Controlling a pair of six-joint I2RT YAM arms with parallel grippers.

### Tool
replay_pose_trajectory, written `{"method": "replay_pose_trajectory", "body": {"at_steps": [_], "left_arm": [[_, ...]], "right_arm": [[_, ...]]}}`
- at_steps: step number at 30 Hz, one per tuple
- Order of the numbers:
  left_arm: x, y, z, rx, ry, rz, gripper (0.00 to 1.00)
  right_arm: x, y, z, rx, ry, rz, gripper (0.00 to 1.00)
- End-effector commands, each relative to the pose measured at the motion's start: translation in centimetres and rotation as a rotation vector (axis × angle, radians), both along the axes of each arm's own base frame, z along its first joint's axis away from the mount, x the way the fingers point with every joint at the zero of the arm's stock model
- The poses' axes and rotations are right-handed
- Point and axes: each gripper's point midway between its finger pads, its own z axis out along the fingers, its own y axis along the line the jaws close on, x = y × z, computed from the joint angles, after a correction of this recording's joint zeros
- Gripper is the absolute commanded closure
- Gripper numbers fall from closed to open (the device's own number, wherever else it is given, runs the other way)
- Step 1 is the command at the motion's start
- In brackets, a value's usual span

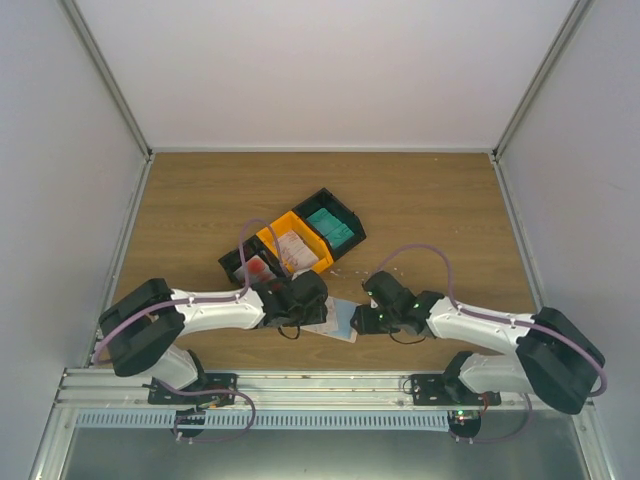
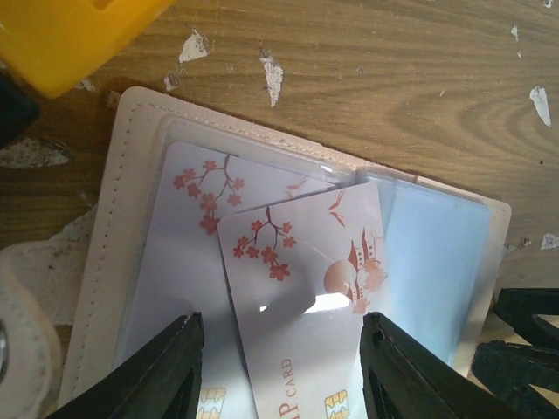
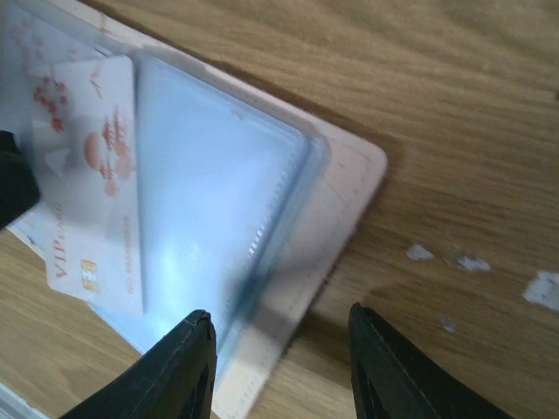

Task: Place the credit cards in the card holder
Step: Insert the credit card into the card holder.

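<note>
The card holder lies open on the wood between both grippers; it also shows in the top view and the right wrist view. One white credit card with red blossoms sits in its left pocket. A second such card lies slanted over the pockets, between the half-open fingers of my left gripper, touching neither finger. My right gripper is open and straddles the holder's right edge beside the empty blue-grey pocket. A teal-green card and more white-and-red cards lie in the trays.
The joined black and orange trays stand just behind the grippers; an orange corner is close to my left gripper. Small white scraps dot the wood. Grey walls enclose the table on three sides.
</note>
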Motion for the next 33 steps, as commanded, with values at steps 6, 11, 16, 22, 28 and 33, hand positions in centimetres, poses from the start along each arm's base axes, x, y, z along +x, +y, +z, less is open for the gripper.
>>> {"method": "replay_pose_trajectory", "body": {"at_steps": [6,11,16,22,28,33], "left_arm": [[0.5,-1.7,-0.2,-0.039,0.009,-0.067,0.51],[0.2,-2.4,-0.4,-0.058,0.021,-0.105,0.56],[0.3,-2.5,-0.5,-0.058,0.017,-0.12,0.59],[0.0,-3.5,-0.3,-0.107,0.023,-0.168,0.59],[-0.6,-4.8,0.2,-0.192,0.042,-0.211,0.59],[-0.9,-5.7,1.2,-0.279,0.034,-0.244,0.59]], "right_arm": [[0.1,0.7,-1.1,-0.001,0.009,0.022,0.57],[0.5,0.7,-1.2,0.0,0.002,0.013,0.58],[0.9,0.3,-1.3,-0.011,-0.007,0.007,0.58],[1.3,0.2,-1.0,-0.005,-0.02,0.002,0.58],[1.5,0.2,-0.7,0.004,-0.028,0.005,0.58],[1.6,0.2,-0.5,0.014,-0.036,0.0,0.58]]}}
